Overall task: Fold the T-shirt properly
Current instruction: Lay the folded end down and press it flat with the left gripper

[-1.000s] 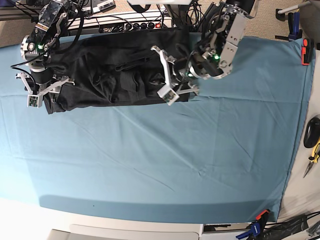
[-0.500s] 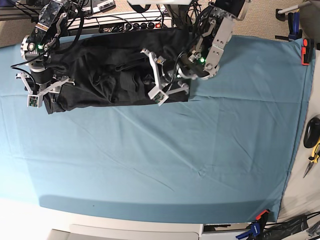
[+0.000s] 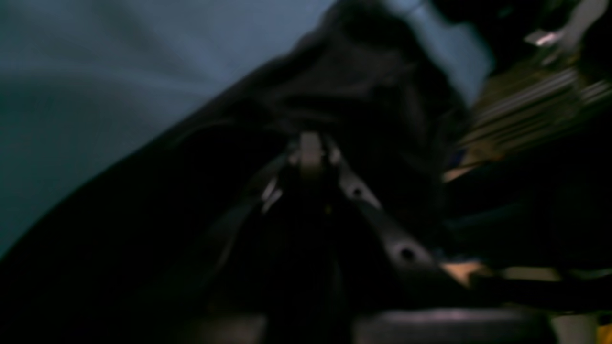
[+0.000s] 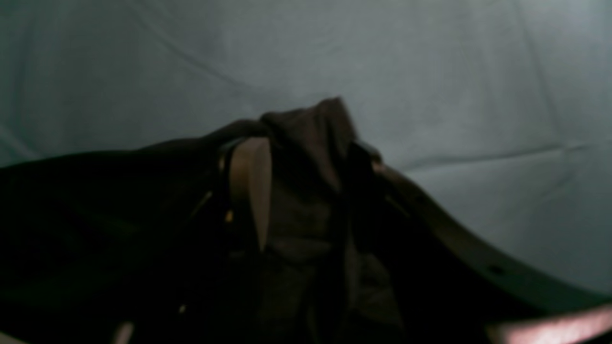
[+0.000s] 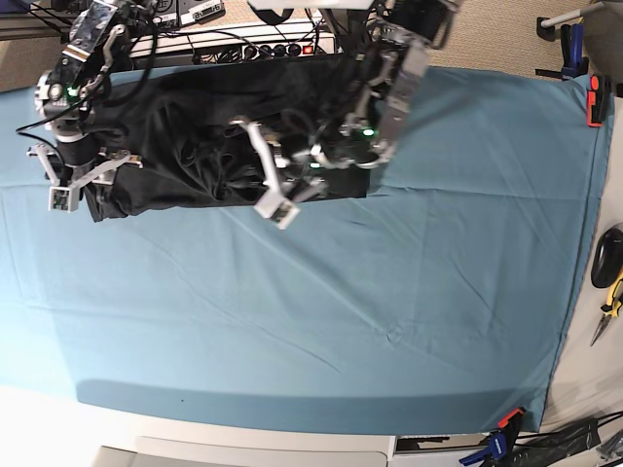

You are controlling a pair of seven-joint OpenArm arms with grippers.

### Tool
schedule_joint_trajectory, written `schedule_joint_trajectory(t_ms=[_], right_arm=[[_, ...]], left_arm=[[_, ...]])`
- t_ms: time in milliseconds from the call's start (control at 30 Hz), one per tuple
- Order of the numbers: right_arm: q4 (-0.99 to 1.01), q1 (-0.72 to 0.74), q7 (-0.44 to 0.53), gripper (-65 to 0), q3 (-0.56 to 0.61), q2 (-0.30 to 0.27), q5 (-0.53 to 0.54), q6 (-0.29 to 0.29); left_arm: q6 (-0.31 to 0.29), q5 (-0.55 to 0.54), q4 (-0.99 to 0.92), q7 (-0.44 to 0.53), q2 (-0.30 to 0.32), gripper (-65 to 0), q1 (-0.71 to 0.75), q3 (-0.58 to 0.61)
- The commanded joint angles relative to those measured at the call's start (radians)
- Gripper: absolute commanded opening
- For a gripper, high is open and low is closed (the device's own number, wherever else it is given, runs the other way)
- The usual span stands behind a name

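The black T-shirt (image 5: 185,136) lies crumpled in a wide band along the far edge of the teal cloth (image 5: 341,311). My left gripper (image 5: 258,161) reaches leftward over the shirt's middle. In the left wrist view its fingers meet at a point (image 3: 311,143), shut, with dark T-shirt fabric (image 3: 363,71) bunched at the tips. My right gripper (image 5: 92,190) sits at the shirt's near left corner. In the right wrist view a bunch of the T-shirt (image 4: 306,157) stands between its fingers (image 4: 248,181), which are part open.
Power strips and cables (image 5: 243,44) run behind the shirt at the table's far edge. An orange clamp (image 5: 594,102) holds the cloth at the right, another clamp (image 5: 501,428) sits at the near right corner. Hand tools (image 5: 608,282) lie beyond the right edge.
My left arm has swung leftward across the shirt, from near its right end to its middle. The right arm and its gripper have stayed put.
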State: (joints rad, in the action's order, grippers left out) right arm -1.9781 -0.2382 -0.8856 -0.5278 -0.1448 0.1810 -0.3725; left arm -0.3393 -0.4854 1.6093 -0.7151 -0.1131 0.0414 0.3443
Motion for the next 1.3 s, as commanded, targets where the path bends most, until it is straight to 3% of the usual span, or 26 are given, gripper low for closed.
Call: schedule_joint_trajectory(t_ms=[0, 233, 300, 367, 400, 500, 600, 767, 867, 1100, 1267], right_arm=[[-0.015, 0.005, 0.021, -38.4, -0.003, -0.018, 0.001, 0.002], [-0.015, 0.005, 0.022, -38.4, -0.003, -0.025, -0.006, 0.002], [-0.015, 0.006, 0.022, -38.4, -0.003, -0.025, -0.006, 0.002], [-0.015, 0.006, 0.023, -38.4, -0.003, -0.025, -0.005, 0.002], [-0.015, 0.006, 0.023, -38.4, -0.003, -0.025, -0.006, 0.002], [-0.015, 0.006, 0.023, -38.4, -0.003, -0.025, -0.006, 0.002], [-0.015, 0.006, 0.023, -38.4, -0.003, -0.025, -0.006, 0.002], [-0.015, 0.006, 0.024, -38.4, -0.003, -0.024, -0.006, 0.002], [-0.015, 0.006, 0.024, -38.4, -0.003, -0.025, -0.006, 0.002], [-0.015, 0.006, 0.023, -38.4, -0.003, -0.025, -0.006, 0.002], [-0.015, 0.006, 0.025, -38.4, -0.003, -0.024, -0.005, 0.002]], left_arm=[[-0.033, -0.029, -0.007, 0.036, -0.021, -65.0, -0.015, 0.007], [-0.284, -0.122, -0.198, 0.055, -0.044, -65.0, -0.098, 0.014], [-0.298, -0.136, -0.209, 0.033, -0.044, -65.0, -0.127, 0.013], [-0.314, -0.247, -0.197, -0.048, -0.044, -65.0, -0.161, 0.011], [-0.358, -0.31, -0.184, -0.095, -0.044, -65.0, -0.175, 0.011], [-0.359, -0.47, -0.137, -0.214, -0.044, -65.0, -0.207, 0.011], [-0.359, -0.5, -0.096, -0.255, -0.044, -65.0, -0.21, 0.011], [-0.354, -0.288, -0.072, -0.259, -0.043, -65.0, -0.21, 0.011], [-0.283, -0.196, -0.037, -0.257, -0.01, -65.0, -0.21, 0.011], [-0.258, -0.172, 0.101, -0.256, 0.109, -65.0, -0.153, 0.011], [-0.26, -0.134, 0.114, -0.223, 0.129, -65.0, -0.074, 0.011]])
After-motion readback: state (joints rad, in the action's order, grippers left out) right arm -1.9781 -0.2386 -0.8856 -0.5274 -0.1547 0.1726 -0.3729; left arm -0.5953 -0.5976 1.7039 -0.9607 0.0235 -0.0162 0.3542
